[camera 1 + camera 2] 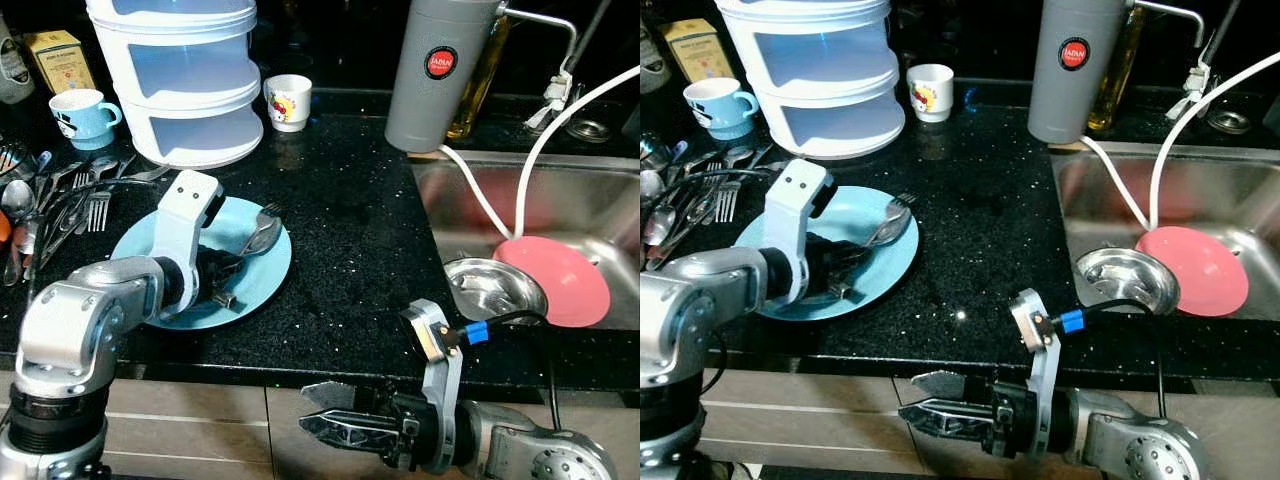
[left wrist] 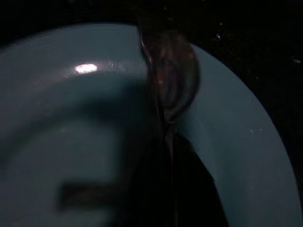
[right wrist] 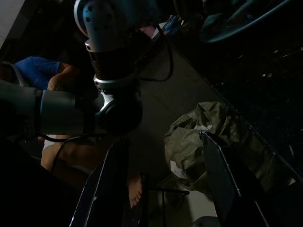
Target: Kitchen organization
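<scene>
- Reaching over light-blue plate (image 1: 245,275) on black counter (image 1: 350,230): left gripper (image 1: 222,280), fingers closed on spoon
- Spoon (image 1: 262,235) is over the plate
- Right gripper (image 1: 340,425) below counter edge, fingers spread, holding nothing

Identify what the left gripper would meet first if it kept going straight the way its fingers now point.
Most likely the blue plate: the left gripper points toward it, already very near. Depth is unclear.
</scene>
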Motion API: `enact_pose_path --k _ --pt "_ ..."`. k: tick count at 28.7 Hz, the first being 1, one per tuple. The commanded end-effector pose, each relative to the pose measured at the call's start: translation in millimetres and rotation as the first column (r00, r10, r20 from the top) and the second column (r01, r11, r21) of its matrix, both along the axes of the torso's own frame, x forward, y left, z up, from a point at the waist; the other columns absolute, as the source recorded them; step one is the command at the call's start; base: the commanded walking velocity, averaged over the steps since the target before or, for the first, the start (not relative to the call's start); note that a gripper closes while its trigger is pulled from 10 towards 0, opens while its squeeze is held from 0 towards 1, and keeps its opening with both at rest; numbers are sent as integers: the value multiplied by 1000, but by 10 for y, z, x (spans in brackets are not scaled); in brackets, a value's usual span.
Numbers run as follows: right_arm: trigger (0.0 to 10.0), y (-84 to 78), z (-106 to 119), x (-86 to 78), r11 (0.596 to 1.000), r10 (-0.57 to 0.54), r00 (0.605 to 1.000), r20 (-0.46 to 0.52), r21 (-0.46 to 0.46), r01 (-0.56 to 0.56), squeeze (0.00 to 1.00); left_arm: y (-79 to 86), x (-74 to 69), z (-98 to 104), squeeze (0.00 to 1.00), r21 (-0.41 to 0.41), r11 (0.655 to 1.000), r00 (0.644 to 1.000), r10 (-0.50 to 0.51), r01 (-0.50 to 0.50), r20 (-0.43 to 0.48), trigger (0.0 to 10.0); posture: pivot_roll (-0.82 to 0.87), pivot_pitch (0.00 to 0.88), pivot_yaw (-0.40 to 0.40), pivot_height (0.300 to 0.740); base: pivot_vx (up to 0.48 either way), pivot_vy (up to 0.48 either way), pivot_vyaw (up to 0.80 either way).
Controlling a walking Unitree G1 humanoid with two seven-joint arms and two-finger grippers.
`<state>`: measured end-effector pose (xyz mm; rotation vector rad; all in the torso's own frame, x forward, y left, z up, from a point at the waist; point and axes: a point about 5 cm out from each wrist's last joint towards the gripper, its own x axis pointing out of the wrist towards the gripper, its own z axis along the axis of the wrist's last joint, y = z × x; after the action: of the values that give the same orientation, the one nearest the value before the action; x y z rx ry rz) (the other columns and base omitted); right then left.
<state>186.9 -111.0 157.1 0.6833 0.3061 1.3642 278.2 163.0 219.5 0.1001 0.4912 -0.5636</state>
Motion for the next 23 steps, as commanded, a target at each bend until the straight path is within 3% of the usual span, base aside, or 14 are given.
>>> enact_pose_path --k 1,15,19,23 --pt "10000 11 18 -16 1000 2 1000 9 -4 -2 0 30 -52 -299 0 24 1000 986 15 -12 -165 0 35 65 14 740 0 0 0" --pt "10000 21 8 -3 1000 5 1000 2 -2 -5 0 155 10 -171 0 32 992 989 123 -121 -79 0 41 56 12 740 0 0 0" --pt "10000 22 8 1 1000 5 1000 1 -2 -5 0 234 -9 -159 0 88 981 982 179 -174 -52 0 42 57 11 740 0 0 0" --pt "10000 19 6 3 1000 6 1000 -1 -2 -6 0 446 -38 -127 0 235 929 956 292 -285 8 0 45 57 8 740 0 0 0"
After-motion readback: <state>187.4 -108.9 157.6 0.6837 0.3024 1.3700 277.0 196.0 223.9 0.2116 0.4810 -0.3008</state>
